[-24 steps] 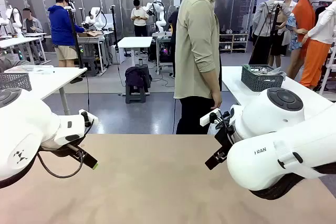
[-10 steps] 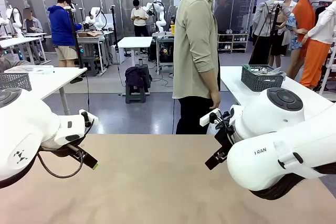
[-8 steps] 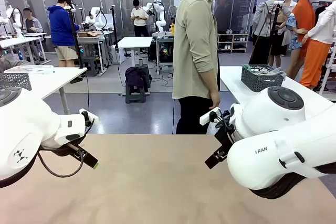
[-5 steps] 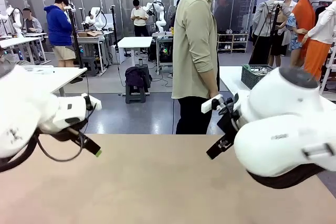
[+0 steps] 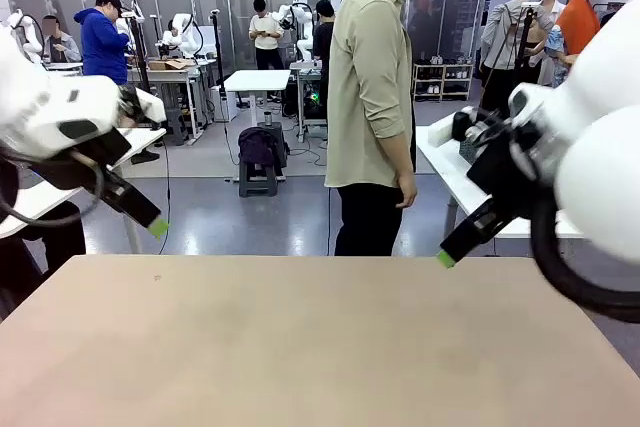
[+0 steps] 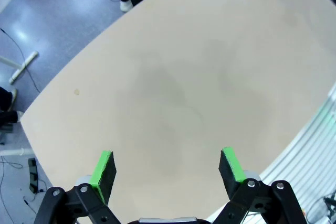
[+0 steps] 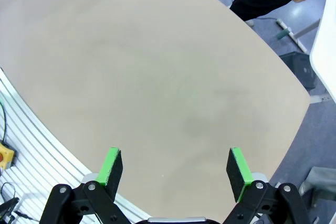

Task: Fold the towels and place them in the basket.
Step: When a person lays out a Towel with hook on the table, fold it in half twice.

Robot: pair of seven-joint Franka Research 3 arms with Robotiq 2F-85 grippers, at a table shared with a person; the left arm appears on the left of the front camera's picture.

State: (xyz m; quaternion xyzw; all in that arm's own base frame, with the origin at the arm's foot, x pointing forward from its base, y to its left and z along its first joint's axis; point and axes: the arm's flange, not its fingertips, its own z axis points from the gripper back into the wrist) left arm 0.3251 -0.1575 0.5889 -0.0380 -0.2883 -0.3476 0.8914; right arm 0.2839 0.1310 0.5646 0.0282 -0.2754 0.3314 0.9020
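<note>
Big beige tabletop [image 5: 300,347] stretches across the front view, with a person [image 5: 368,97] standing side-on at its far edge. Left pincer [image 6: 168,167] and right pincer [image 7: 175,170] both hang above it, green pads [image 6: 104,169] spread wide apart.

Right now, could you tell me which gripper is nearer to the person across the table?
The right. The person stands slightly right of the table's middle; the right gripper hangs above that side; the left gripper hangs at the left side, farther off.
</note>
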